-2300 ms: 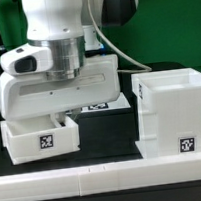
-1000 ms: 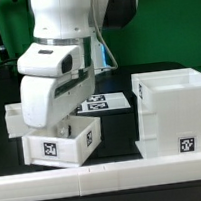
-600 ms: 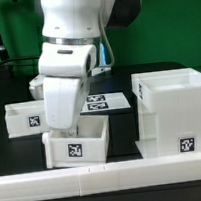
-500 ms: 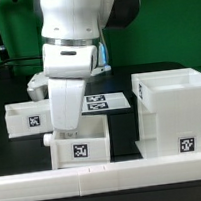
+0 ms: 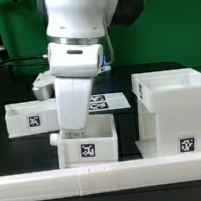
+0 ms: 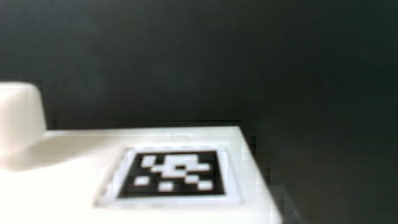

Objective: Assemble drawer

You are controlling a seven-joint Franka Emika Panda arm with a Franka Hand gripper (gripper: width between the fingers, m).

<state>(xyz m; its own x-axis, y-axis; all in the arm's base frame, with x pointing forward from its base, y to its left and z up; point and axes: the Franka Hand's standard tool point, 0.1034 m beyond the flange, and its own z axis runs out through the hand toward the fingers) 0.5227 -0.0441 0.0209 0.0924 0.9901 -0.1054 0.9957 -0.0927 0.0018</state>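
Towering over the middle of the surface (image 5: pixel 16 158): the arm (image 5: pixel 80 35), reaching straight down. Standing by the exterior view's right edge, near the front: the casing (image 5: pixel 175 109), mouth apparently facing up. Sitting back toward the exterior view's left edge: the far tray (image 5: pixel 28 118), untouched. Sitting at the front edge, just behind the low wall (image 5: pixel 146 170): the near tray (image 5: pixel 89 150), tag facing forward, just beside the casing. Dipping toward that tray from directly above: the claw (image 5: pixel 77 125), fingertips hidden, so no telling how wide, but most likely gripping the tray's wall. Probably needing next a shift toward the exterior view's right, the casing lying that way from the claw.
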